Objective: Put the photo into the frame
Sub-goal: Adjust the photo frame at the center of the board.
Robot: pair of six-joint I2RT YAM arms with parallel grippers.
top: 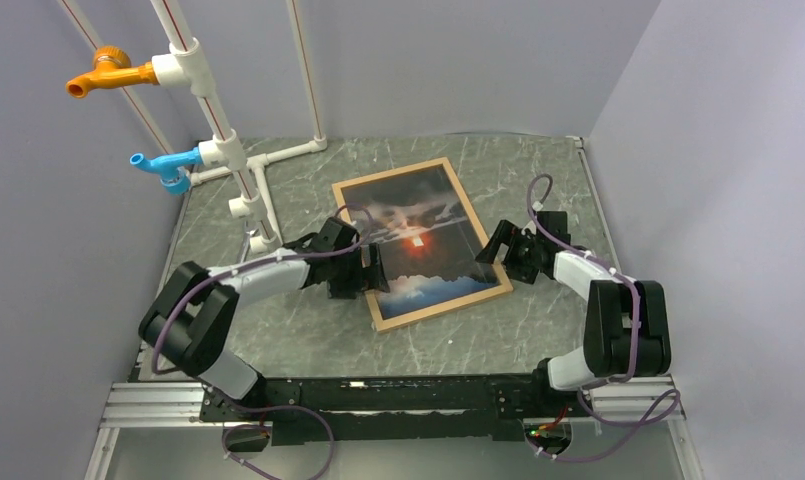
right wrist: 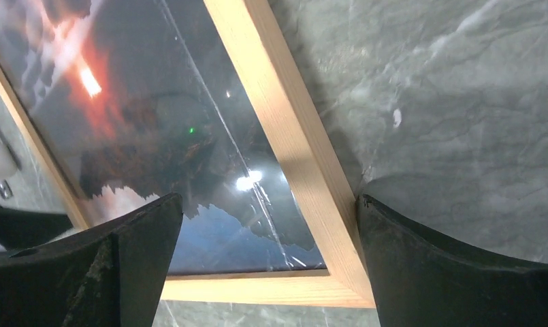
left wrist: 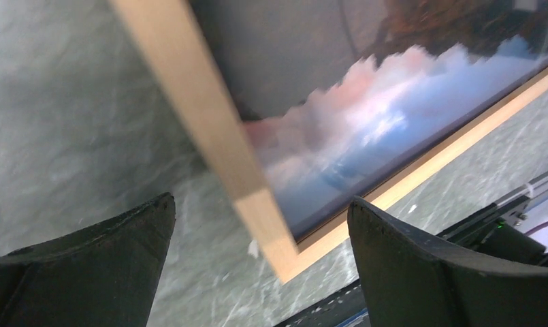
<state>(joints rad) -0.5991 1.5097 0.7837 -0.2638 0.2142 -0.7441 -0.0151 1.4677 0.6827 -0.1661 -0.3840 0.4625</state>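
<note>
Photo lies face up inside the frame, flat on the table. Left gripper sits just beside the frame's left strip and right gripper by its right strip. Both have their jaws spread wide and hold nothing. Insertion looks essentially done. You cannot tell whether the near right corner is fully seated.

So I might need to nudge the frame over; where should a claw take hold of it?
Probably the wooden strip along its right side. The frame lies flat on the table with the photo inside, so come from above, where the open right claw is, one finger outside the strip, one inside.
</note>
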